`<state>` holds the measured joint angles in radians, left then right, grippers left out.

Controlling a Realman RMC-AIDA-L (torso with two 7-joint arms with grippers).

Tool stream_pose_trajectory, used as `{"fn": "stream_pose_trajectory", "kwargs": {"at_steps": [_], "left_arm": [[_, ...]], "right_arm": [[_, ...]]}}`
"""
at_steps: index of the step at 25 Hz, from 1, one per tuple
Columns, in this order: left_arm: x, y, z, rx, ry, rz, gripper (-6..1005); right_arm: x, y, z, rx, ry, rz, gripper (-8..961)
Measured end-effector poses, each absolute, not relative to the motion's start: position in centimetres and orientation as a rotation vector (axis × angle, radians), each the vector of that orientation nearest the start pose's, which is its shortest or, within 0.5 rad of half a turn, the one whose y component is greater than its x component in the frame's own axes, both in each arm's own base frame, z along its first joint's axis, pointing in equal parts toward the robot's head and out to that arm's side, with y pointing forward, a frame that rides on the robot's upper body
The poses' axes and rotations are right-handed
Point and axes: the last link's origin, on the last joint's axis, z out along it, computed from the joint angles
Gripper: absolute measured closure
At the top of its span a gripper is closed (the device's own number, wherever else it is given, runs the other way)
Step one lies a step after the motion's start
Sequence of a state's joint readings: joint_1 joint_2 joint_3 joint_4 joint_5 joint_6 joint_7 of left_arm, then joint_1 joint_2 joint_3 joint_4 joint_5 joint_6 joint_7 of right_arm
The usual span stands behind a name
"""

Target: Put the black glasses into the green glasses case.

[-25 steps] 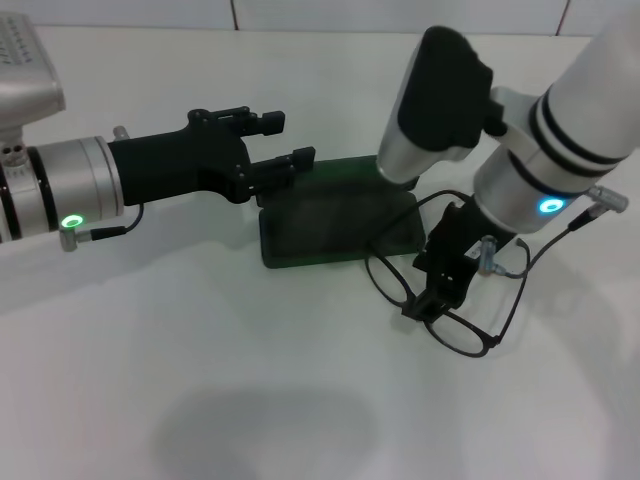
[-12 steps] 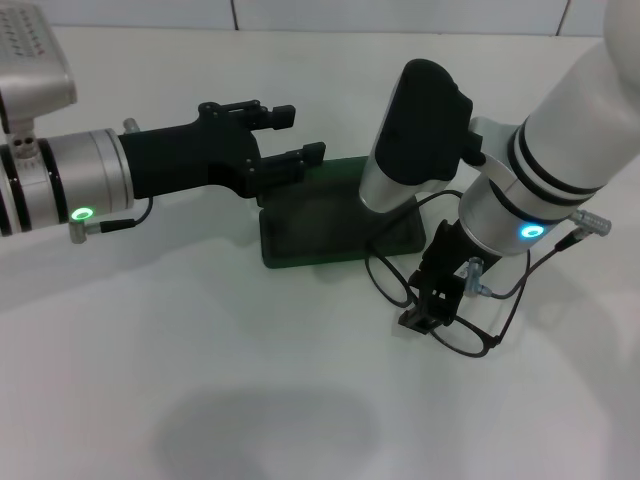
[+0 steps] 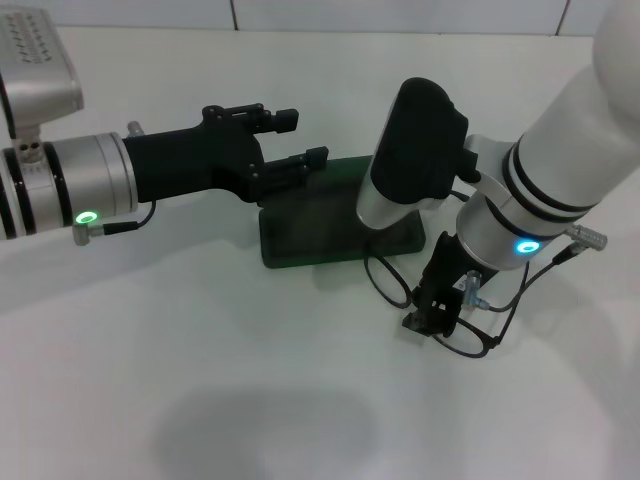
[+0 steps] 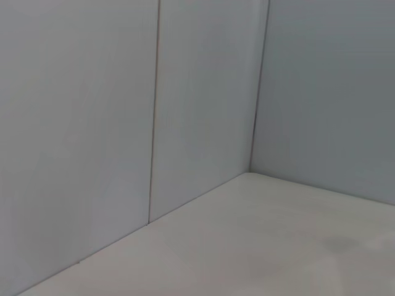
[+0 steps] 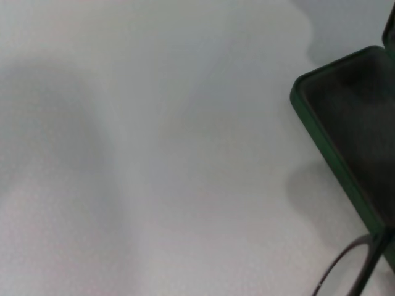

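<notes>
The black glasses (image 3: 392,282) lie on the white table just right of the front of the green glasses case (image 3: 330,228), lenses flat, temple arms unfolded. The case lies open with its dark lining up; its corner (image 5: 345,129) and one lens rim of the glasses (image 5: 345,274) show in the right wrist view. My right gripper (image 3: 428,316) is down at the bridge between the two lenses, and its body hides the grip. My left gripper (image 3: 298,138) hovers open at the case's back left corner, holding nothing.
A white tiled wall (image 3: 400,15) runs along the table's back edge. The left wrist view shows only wall panels (image 4: 203,92) and bare tabletop (image 4: 259,246). A thin cable (image 3: 520,290) loops from the right wrist over the glasses' right side.
My right gripper has come down and slightly left onto the bridge of the glasses. The glasses and case have not moved. The left gripper has shifted slightly right.
</notes>
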<state>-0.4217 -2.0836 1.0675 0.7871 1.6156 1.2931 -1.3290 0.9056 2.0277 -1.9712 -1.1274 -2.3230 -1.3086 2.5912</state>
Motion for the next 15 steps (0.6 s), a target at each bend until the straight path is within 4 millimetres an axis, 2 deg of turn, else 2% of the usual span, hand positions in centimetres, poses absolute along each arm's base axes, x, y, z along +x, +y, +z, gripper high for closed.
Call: {"fn": "stream_pose_trajectory", "kwargs": {"at_steps": [2, 9, 15], "left_arm": [[-24.1, 34.6, -0.7, -2.575, -0.455, -0.720, 375], [-24.2, 34.5, -0.7, -2.578, -0.457, -0.722, 375], [-24.1, 34.1, -0.6, -2.588, -0.452, -0.741, 375]], "right_arm": [[10.3, 33.8, -10.6, -2.904, 0.291, -0.720, 652], [10.2, 33.9, -10.5, -2.894, 0.279, -0.714, 730], [10.5, 34.6, -8.2, -2.869, 0.298, -0.631, 793]]}}
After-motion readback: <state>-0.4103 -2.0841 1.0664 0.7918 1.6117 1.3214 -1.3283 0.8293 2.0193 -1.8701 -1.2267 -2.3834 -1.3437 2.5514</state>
